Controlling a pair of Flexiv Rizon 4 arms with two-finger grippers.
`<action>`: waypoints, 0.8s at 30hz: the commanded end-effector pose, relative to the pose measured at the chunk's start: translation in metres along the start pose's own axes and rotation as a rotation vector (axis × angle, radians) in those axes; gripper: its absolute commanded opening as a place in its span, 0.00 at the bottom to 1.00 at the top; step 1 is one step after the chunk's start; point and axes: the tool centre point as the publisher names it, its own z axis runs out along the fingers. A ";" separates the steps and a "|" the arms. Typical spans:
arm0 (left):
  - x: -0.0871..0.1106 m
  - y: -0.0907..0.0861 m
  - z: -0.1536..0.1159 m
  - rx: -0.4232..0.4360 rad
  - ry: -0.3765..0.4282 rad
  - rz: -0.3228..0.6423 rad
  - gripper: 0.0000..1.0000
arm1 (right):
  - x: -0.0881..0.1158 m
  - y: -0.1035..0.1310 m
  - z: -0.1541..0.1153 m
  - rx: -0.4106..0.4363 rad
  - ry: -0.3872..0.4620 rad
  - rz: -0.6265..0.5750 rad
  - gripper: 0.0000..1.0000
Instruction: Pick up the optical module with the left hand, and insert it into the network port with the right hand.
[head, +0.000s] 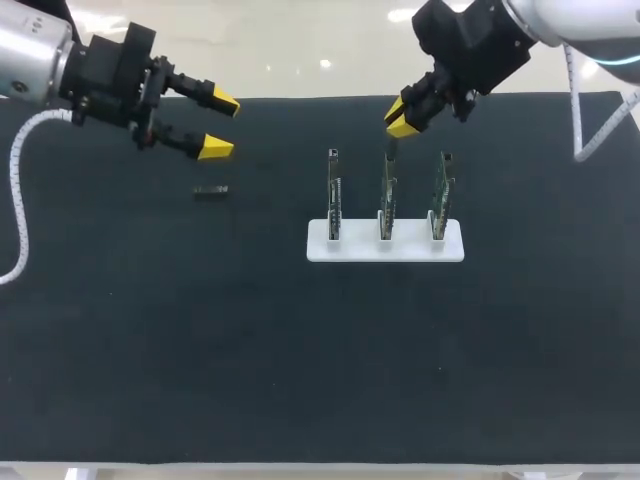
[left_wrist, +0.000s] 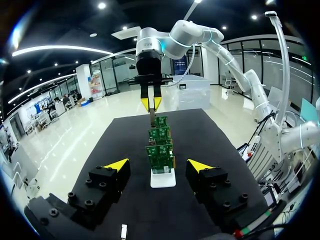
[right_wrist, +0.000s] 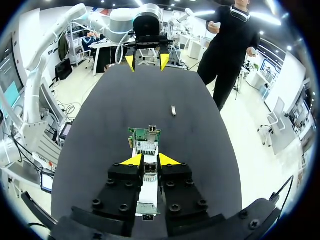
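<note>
Wide open, the left gripper (head: 217, 125) is hovering just beyond the optical module (head: 211, 191), far left; the right gripper (head: 397, 118), jaws narrow, is pinching a thin piece (left_wrist: 151, 118) over the middle board (head: 387, 195).

head view: the table (head: 150, 350) is viewed from above and behind, looking steeply down; the whole black top is taken in from some way off.

left wrist view: the camera is set just behind the left gripper (left_wrist: 158, 164), above the table's one end, and is faced along the table toward the white holder (left_wrist: 163, 180) and the right gripper (left_wrist: 151, 106) beyond it.

right wrist view: the camera is set just behind the right gripper, close above the holder, and is faced the opposite way, toward the left gripper at the far end.

the holder and its upright boards (left_wrist: 160, 150) are shared by all three views. in each wrist view the other arm's gripper is taken in.
</note>
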 end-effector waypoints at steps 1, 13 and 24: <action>0.000 0.000 0.000 -0.001 0.004 0.000 1.00 | 0.001 0.002 0.001 0.004 -0.002 0.001 0.00; 0.000 0.000 0.000 -0.001 0.004 0.000 1.00 | 0.003 0.006 0.004 0.004 -0.007 0.013 0.00; 0.000 0.000 0.000 -0.001 0.004 0.000 1.00 | 0.005 0.005 0.006 0.009 -0.010 0.009 0.00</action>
